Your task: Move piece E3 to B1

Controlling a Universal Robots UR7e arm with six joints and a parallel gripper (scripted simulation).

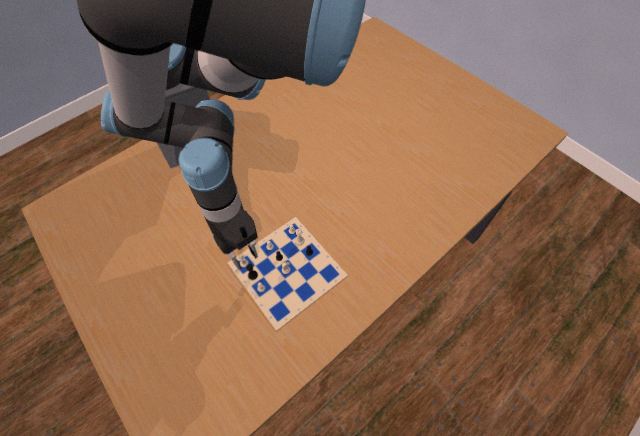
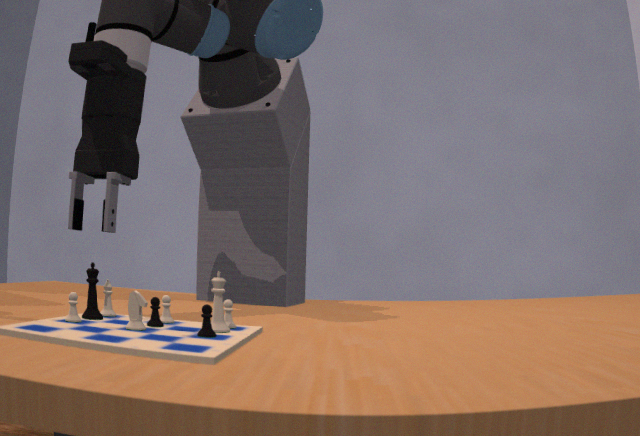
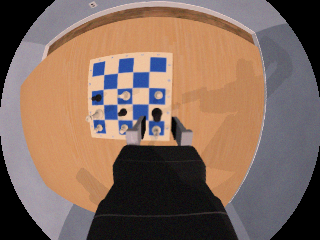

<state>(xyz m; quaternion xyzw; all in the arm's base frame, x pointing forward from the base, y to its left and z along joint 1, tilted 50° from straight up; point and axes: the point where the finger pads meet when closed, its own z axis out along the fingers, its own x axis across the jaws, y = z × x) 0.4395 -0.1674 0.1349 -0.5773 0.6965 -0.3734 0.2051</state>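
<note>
Flat square chessboard: blue and cream checks, cream rim. Small chess pieces: black, white. Wooden table: light orange-tan grain. Arm: grey, pale-blue caps.
</note>
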